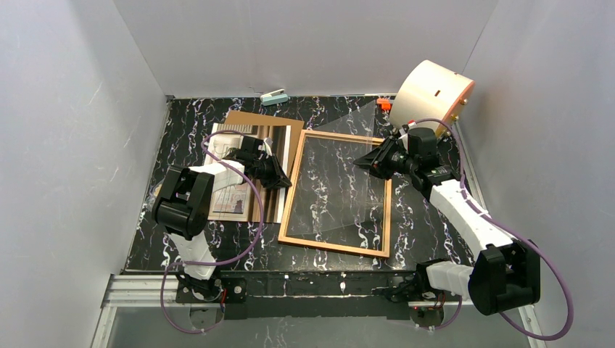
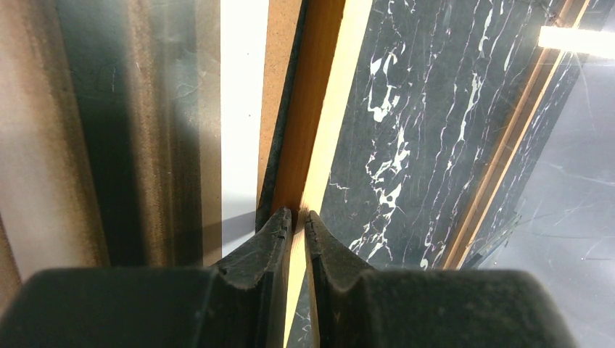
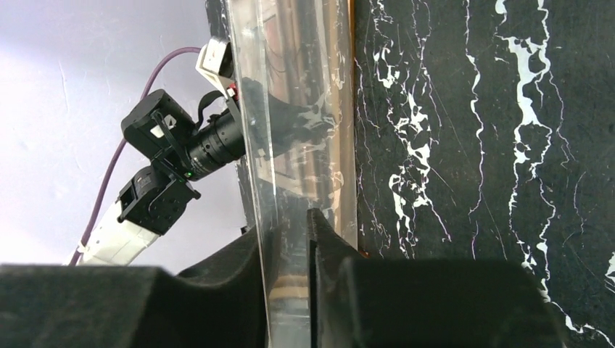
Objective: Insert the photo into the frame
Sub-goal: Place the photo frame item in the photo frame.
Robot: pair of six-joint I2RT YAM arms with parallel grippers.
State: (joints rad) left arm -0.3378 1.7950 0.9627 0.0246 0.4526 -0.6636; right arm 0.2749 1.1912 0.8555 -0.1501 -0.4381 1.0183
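The orange-brown frame [image 1: 335, 246] lies flat on the black marble table, mid-table. The photo [image 1: 233, 194], striped side up, lies left of it on the brown backing board [image 1: 250, 119]. My left gripper [image 1: 284, 181] is shut on the frame's left rail; in the left wrist view its fingertips [image 2: 286, 221] pinch the rail [image 2: 315, 109], with the photo [image 2: 109, 130] to their left. My right gripper [image 1: 362, 161] is shut on the clear sheet [image 1: 348, 196] and holds it tilted up over the frame. In the right wrist view the clear sheet [image 3: 304, 109] stands between the jaws.
A round beige drum [image 1: 434, 94] stands at the back right. A small teal object [image 1: 275, 97] and a small orange one [image 1: 384, 104] lie at the back edge. White walls close in the table on three sides.
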